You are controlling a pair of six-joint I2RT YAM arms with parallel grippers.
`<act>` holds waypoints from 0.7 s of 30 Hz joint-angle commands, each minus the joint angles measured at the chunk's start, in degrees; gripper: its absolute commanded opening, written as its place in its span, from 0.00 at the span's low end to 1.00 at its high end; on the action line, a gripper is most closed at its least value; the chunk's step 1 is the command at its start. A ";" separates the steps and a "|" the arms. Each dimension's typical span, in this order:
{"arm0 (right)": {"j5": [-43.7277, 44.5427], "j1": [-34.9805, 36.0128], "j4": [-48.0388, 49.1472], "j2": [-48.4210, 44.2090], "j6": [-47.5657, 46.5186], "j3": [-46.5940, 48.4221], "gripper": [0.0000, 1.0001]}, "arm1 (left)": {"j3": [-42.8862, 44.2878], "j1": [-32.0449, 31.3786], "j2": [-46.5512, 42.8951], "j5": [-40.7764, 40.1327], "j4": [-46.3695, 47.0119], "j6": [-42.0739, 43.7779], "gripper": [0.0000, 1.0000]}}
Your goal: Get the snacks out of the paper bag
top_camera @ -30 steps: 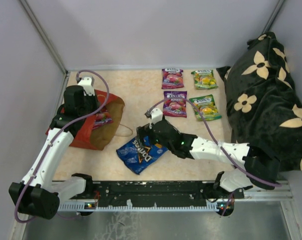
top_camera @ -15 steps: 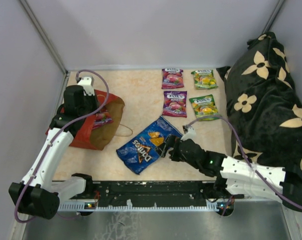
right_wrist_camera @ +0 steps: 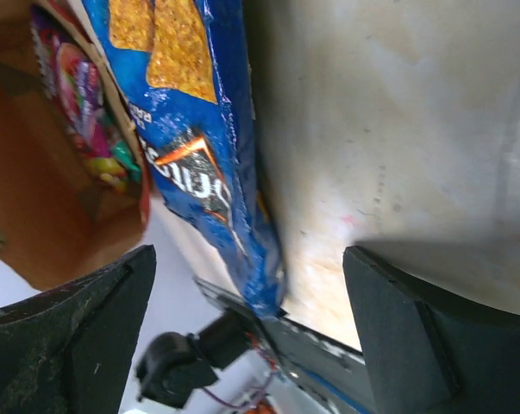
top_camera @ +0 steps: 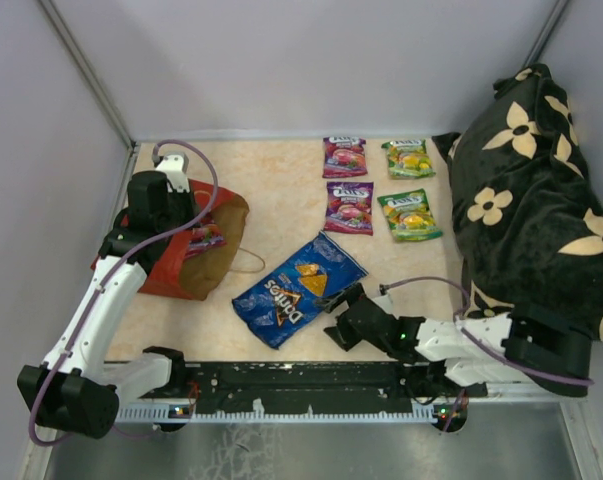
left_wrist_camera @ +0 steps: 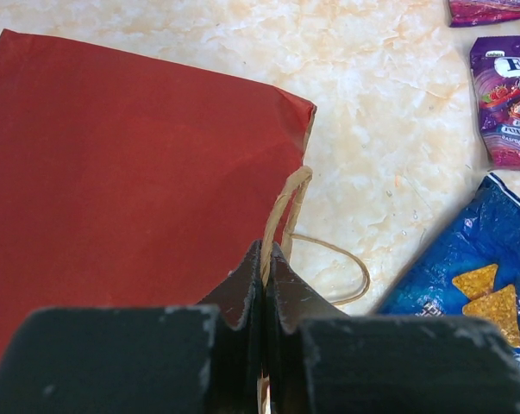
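Note:
The red paper bag (top_camera: 171, 270) lies on its side at the left, its brown mouth facing right, with a pink candy packet (top_camera: 206, 238) just inside. My left gripper (top_camera: 168, 205) is shut on the bag's brown loop handle (left_wrist_camera: 291, 200), holding the upper edge of the bag (left_wrist_camera: 130, 164) up. The blue Doritos bag (top_camera: 299, 288) lies flat on the table, right of the bag's mouth. My right gripper (top_camera: 343, 318) hangs open just right of its near end, touching nothing. In the right wrist view, the Doritos bag (right_wrist_camera: 186, 129) shows between the spread jaws of my right gripper (right_wrist_camera: 249, 259).
Two purple packets (top_camera: 344, 157) (top_camera: 349, 207) and two green ones (top_camera: 408, 158) (top_camera: 409, 215) lie in a grid at the back. A black flower-patterned cloth (top_camera: 531, 190) fills the right side. The second bag handle (top_camera: 249, 262) lies on the table. Grey walls enclose the table.
My right arm has drawn back from over the Doritos bag toward the near edge, leaving the bag flat on the table. The left arm and the paper bag have not moved.

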 commanded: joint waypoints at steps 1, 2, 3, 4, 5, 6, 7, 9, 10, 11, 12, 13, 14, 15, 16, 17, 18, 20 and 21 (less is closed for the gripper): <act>4.33 1.39 12.78 10.92 7.07 -0.10 0.89 | 2.08 0.54 -1.32 0.58 0.25 -0.03 0.04; 4.73 1.41 15.80 14.07 7.69 -0.17 0.88 | 2.10 0.56 -1.22 0.41 0.29 -0.03 0.04; 5.08 1.43 19.40 18.59 8.14 -0.32 0.87 | 2.09 0.56 -1.17 0.17 0.15 -0.14 0.04; 5.33 1.44 23.06 21.95 8.39 -0.27 0.85 | 2.08 0.56 -0.97 -0.09 0.04 -0.20 0.04; 5.55 1.47 26.97 25.28 8.41 -0.15 0.84 | 2.06 0.56 -0.81 -0.35 -0.12 -0.28 0.04; 5.74 1.49 30.51 28.45 8.07 0.21 0.82 | 2.12 0.56 -0.60 -0.68 -0.25 -0.34 0.03; 5.91 1.52 33.65 31.64 7.95 0.64 0.81 | 2.23 0.56 -0.40 -1.02 -0.54 -0.44 0.03; 6.53 1.66 40.61 39.13 6.26 1.94 0.78 | 2.14 0.56 -0.13 -1.58 -0.95 -0.74 0.03; 6.64 1.79 43.46 42.24 5.92 2.81 0.77 | 2.10 0.56 -0.04 -1.91 -1.24 -0.81 0.03; 6.61 1.88 45.66 44.97 5.77 3.74 0.77 | 2.02 0.56 -0.02 -2.14 -1.51 -1.08 0.03; 6.66 1.91 48.32 47.76 5.75 4.62 0.76 | 1.77 0.57 -0.01 -2.29 -1.71 -1.25 0.03; 6.72 1.99 51.01 50.44 5.74 5.35 0.75 | 1.47 0.57 -0.08 -2.29 -1.85 -1.33 0.03; 6.84 2.00 53.52 52.72 5.67 6.06 0.73 | 1.11 0.56 -0.10 -2.24 -1.93 -1.48 0.02; 7.05 2.01 56.27 54.73 5.58 6.74 0.71 | 0.65 0.56 -0.17 -2.21 -2.01 -1.59 0.02; 7.26 2.05 57.83 56.37 5.46 7.43 0.68 | 0.26 0.56 -0.19 -2.14 -2.10 -1.69 0.02; 7.51 2.01 58.96 57.70 5.10 7.96 0.66 | -0.23 0.56 -0.23 -2.19 -2.17 -1.78 0.02; 7.86 2.01 59.81 58.49 4.53 8.65 0.62 | -0.59 0.56 -0.32 -2.30 -2.21 -1.88 0.02; 8.88 2.00 60.32 58.97 2.76 9.66 0.52 | -1.32 0.56 -0.60 -2.64 -2.21 -2.03 0.01; 9.39 1.97 59.78 58.49 1.68 10.18 0.46 | -1.54 0.56 -0.67 -2.96 -2.29 -2.17 0.01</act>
